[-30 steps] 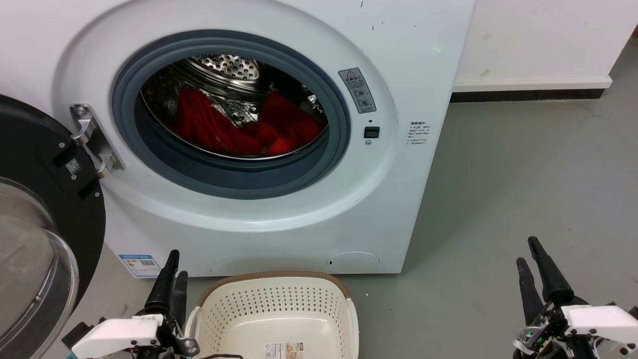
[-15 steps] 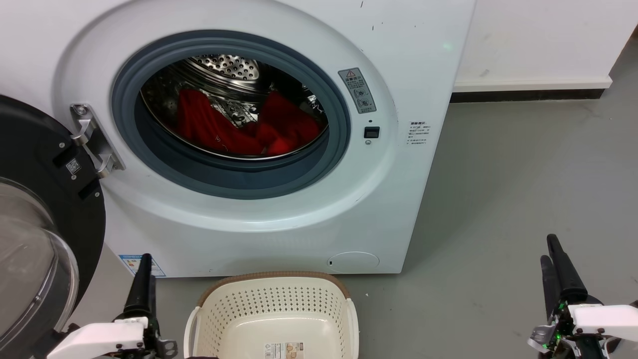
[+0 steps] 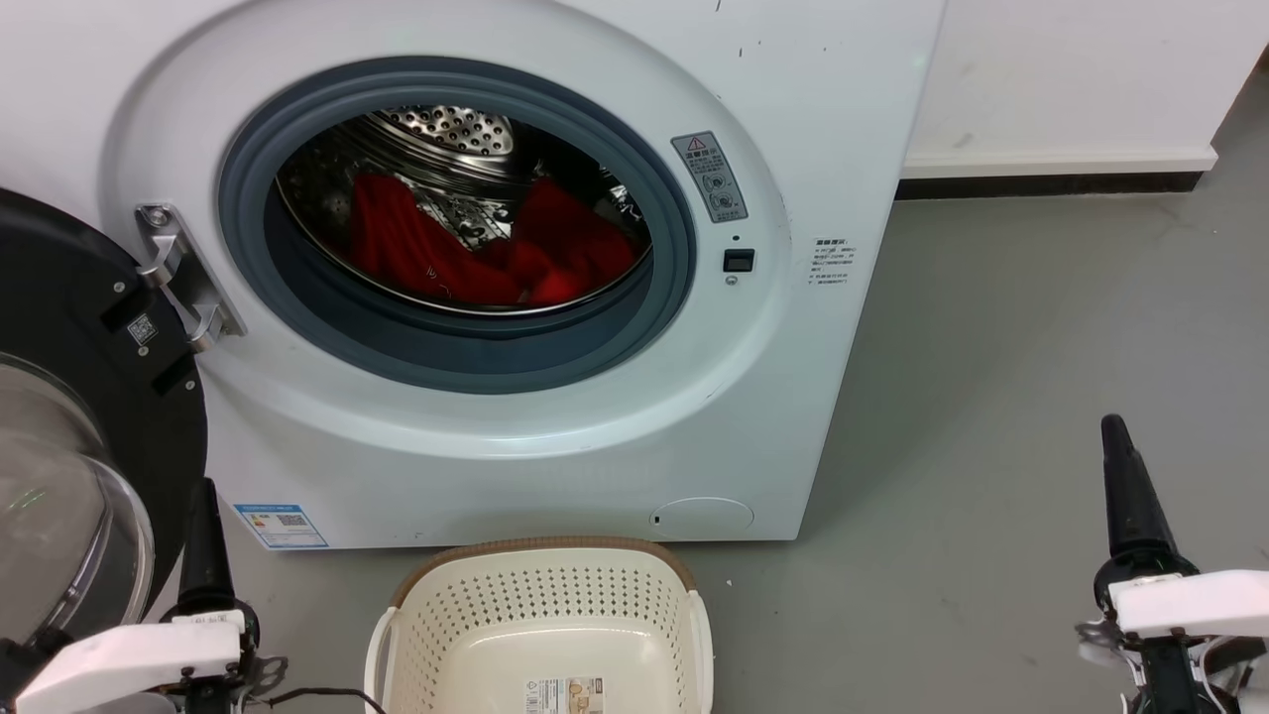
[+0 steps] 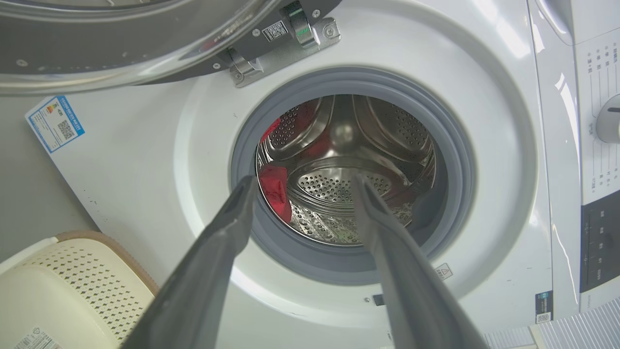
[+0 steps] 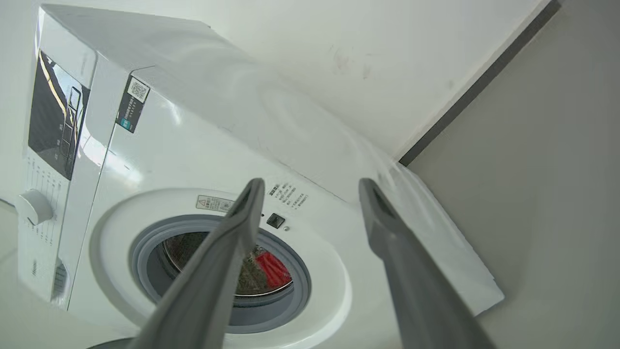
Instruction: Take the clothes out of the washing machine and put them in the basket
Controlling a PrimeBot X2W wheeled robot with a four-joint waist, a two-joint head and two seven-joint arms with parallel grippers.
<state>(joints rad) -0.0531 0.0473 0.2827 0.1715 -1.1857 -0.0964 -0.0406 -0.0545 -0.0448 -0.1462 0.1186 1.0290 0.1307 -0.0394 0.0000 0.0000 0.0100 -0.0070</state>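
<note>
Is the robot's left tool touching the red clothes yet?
Apart. The head view shows the left tool down low beside the basket, while the red clothes lie up inside the washing machine, with its white front between them.

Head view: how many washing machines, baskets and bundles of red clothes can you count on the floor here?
Washing machine: 1
Basket: 1
Red clothes, one bundle (I can't tell how many pieces are in it): 1
Total: 3
</note>
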